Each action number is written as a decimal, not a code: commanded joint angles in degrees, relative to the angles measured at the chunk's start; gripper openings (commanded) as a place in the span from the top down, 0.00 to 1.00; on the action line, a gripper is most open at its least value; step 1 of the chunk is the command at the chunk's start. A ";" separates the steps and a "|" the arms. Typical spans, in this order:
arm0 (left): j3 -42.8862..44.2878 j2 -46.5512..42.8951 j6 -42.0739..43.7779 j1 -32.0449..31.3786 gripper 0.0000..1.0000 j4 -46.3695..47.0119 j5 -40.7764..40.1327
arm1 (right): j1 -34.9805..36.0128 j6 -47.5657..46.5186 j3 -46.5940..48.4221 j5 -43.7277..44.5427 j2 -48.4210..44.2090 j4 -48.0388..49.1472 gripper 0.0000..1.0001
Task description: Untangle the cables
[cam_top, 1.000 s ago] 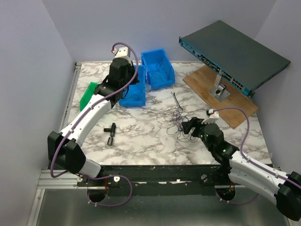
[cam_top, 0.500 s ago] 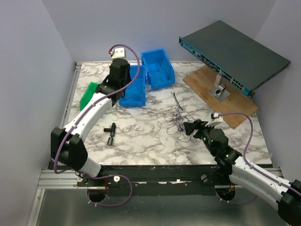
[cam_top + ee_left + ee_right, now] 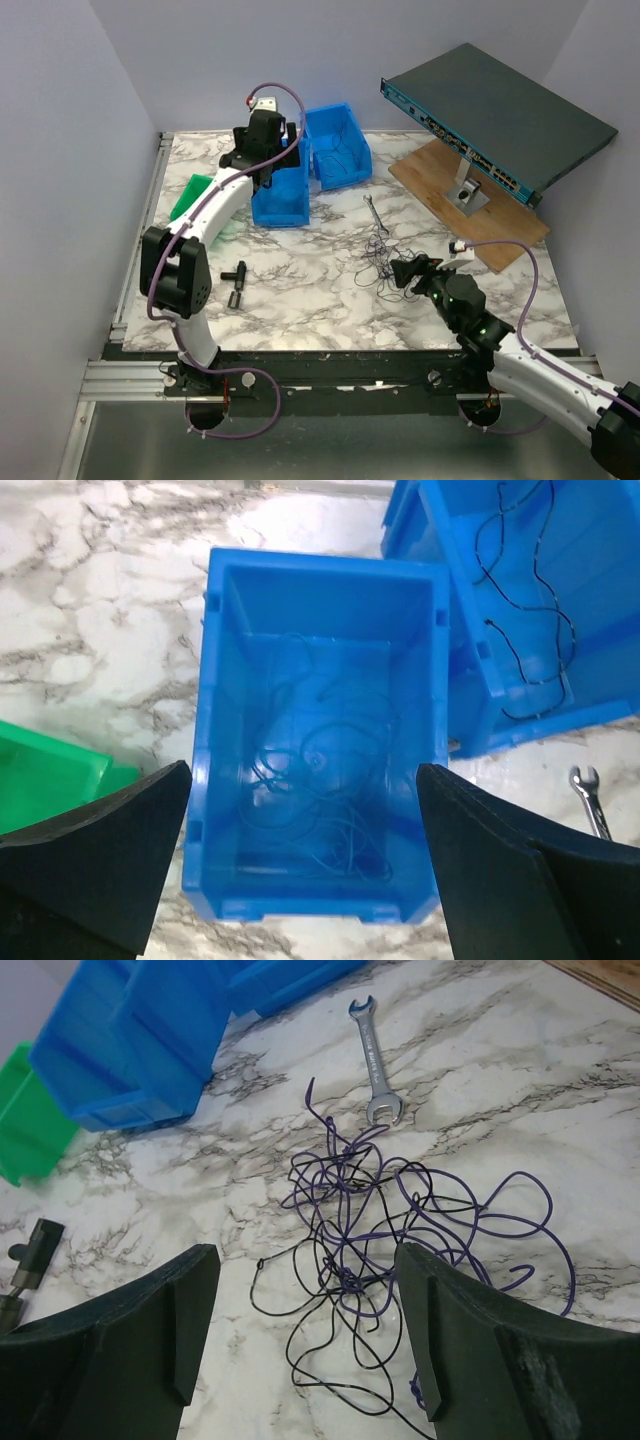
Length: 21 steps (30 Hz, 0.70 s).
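A tangle of thin purple and black cables point(image 3: 380, 1220) lies on the marble table, right of centre point(image 3: 380, 255). My right gripper point(image 3: 305, 1260) hovers over the right side of the tangle, open, with the loops on the table below its fingers and nothing held point(image 3: 400, 272). My left gripper point(image 3: 303, 780) hangs open above the nearer blue bin point(image 3: 320, 565), holding nothing point(image 3: 270, 140). Thin bluish wire loops point(image 3: 320, 800) lie on that bin's floor. The second blue bin point(image 3: 600, 630) holds a thin black wire point(image 3: 540, 580).
A silver wrench point(image 3: 375, 215) lies just behind the tangle. A green bin point(image 3: 190, 200) stands left of the blue bins point(image 3: 338, 145), with a black T-shaped part point(image 3: 236, 280) on the table below it. At the back right, a network switch point(image 3: 495, 120) stands over a wooden board point(image 3: 520, 235).
My left arm has swung further back over the nearer blue bin and its jaws have opened. My right arm shifted slightly and then stayed by the tangle.
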 commanded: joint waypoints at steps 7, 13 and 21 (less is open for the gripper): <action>-24.72 -23.81 -6.32 -7.85 0.02 5.45 10.22 | -0.04 2.86 3.63 7.84 7.50 -2.84 0.22; -46.12 -35.94 -1.94 -15.45 0.01 22.25 12.50 | -0.12 4.63 11.18 9.14 20.13 -8.50 0.24; -57.99 -36.61 4.68 -21.55 0.07 41.55 13.94 | -0.13 1.97 21.03 9.62 37.41 -10.76 0.27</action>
